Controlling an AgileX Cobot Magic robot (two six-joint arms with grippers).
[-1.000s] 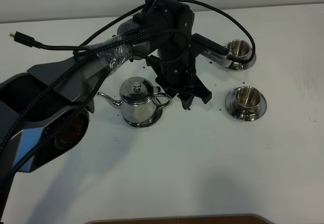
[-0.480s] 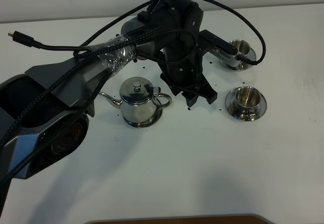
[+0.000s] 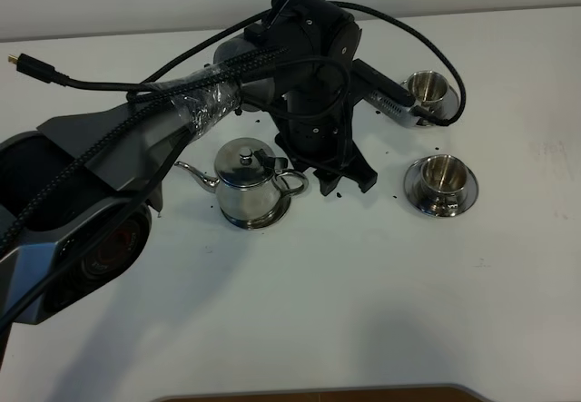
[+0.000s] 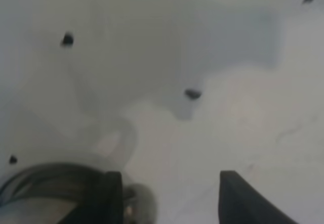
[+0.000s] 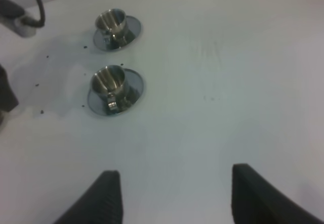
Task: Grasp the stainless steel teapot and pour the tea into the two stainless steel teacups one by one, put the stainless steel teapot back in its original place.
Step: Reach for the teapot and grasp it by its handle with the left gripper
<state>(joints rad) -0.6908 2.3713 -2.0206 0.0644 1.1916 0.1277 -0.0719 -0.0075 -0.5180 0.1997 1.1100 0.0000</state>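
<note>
Progress: pouring judged not yet begun | shiny round steel teapot (image 3: 247,180) upright on its ringed steel saucer (image 3: 265,223), mid-counter (image 3: 363,311) toward the far edge | left hand (image 3: 347,182) apart, empty, beside its handle | right hand (image 5: 177,198) apart, empty | two small open steel cups (image 3: 439,173): contents unclear

Far teacup (image 3: 428,84): partly hidden behind the left arm (image 3: 309,75).
Stainless steel teapot (image 4: 45,191): blurred and cut off in the left wrist view.
Saucer (image 3: 247,224) under it: mostly covered.
</note>
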